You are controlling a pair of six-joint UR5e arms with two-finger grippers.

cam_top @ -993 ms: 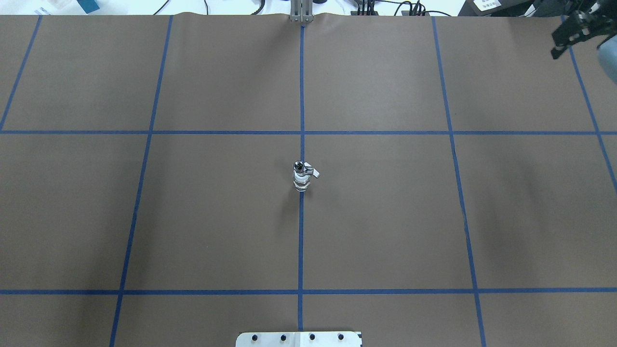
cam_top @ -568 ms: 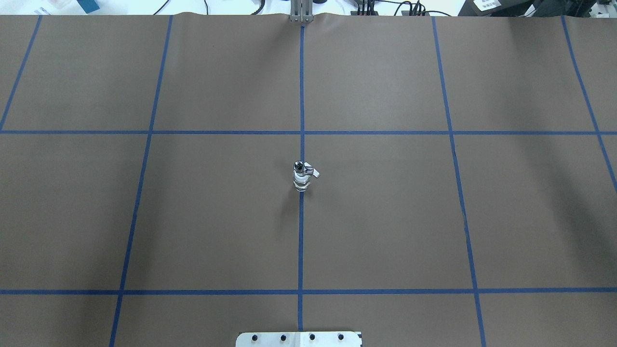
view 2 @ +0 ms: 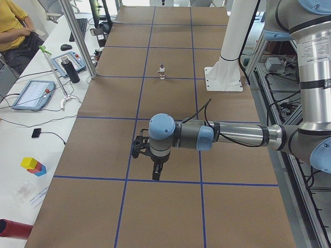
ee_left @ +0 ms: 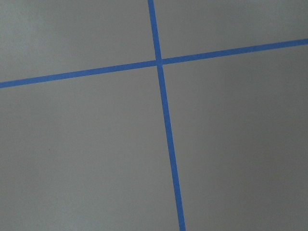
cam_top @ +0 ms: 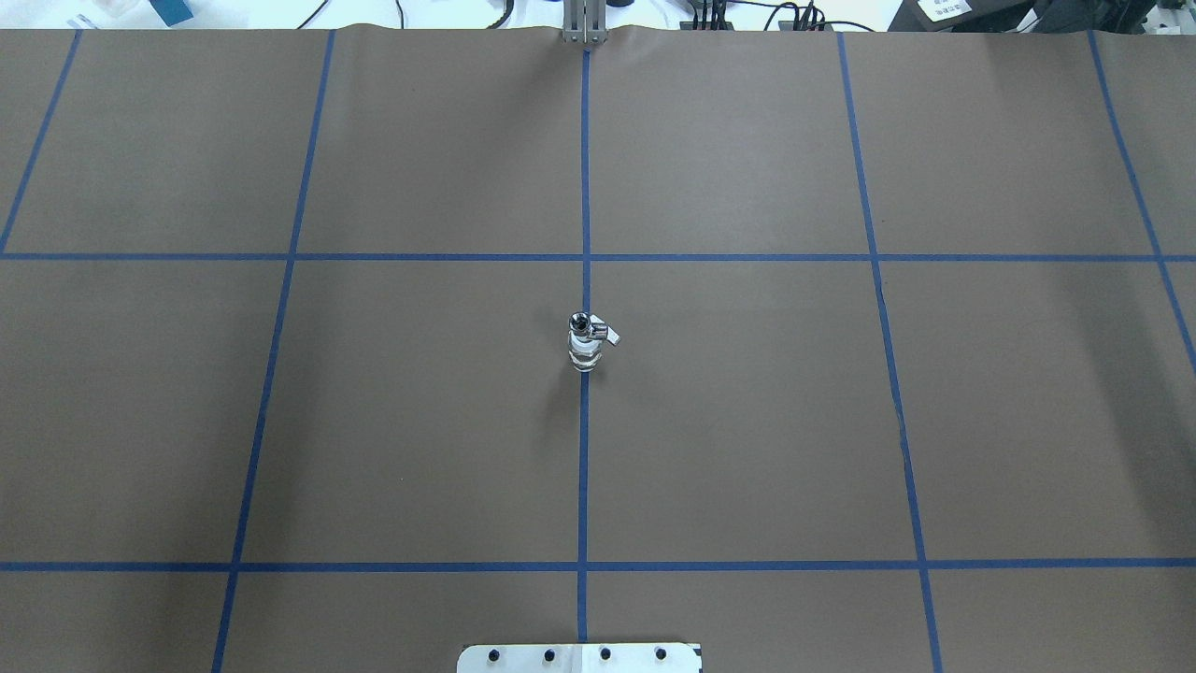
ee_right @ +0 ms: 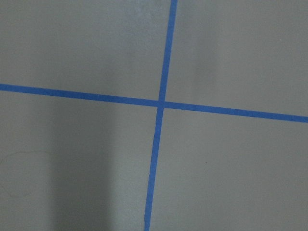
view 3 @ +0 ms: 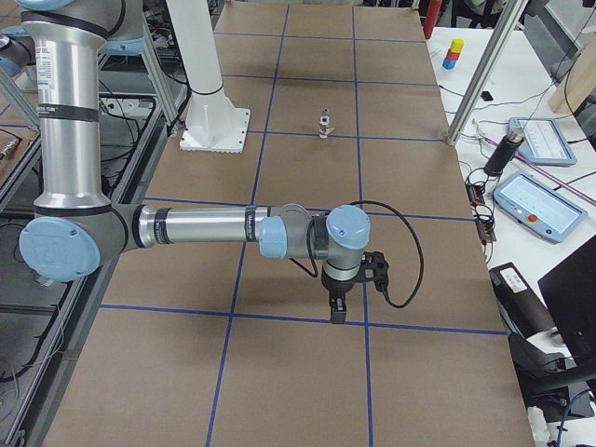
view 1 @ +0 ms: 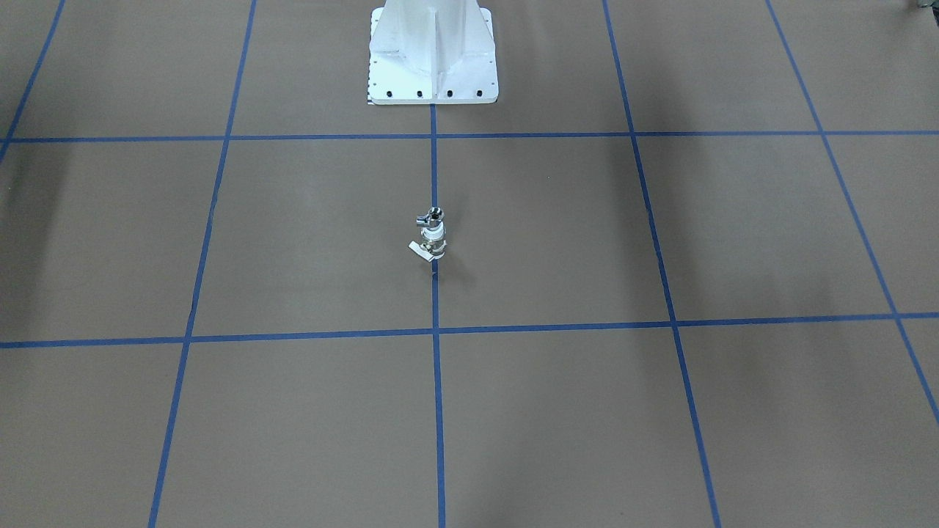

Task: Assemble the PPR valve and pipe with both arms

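The PPR valve point(cam_top: 585, 351) and the pipe point(cam_top: 580, 323) stand joined as one small upright stack on the centre blue line. In the front-facing view the chrome pipe point(view 1: 433, 215) is on top and the white-ringed valve point(view 1: 434, 233) is below it. The stack also shows small in the exterior left view point(view 2: 162, 71) and the exterior right view point(view 3: 324, 124). My left gripper point(view 2: 156, 173) hangs over the paper far from the stack. My right gripper point(view 3: 339, 311) does the same at the other end. I cannot tell whether either is open or shut. Both wrist views show only paper and tape.
The white bolted pedestal point(view 1: 433, 66) stands behind the stack. Blue tape lines point(cam_top: 584, 187) grid the brown paper. Side benches hold tablets point(view 2: 32, 94), a dark bottle point(view 2: 72, 71) and an aluminium post point(view 2: 77, 41). A person in yellow point(view 2: 13, 31) sits at the far left.
The right gripper showed at the top right corner of the overhead view one second ago and has left that view. The valve and pipe stack has not moved.
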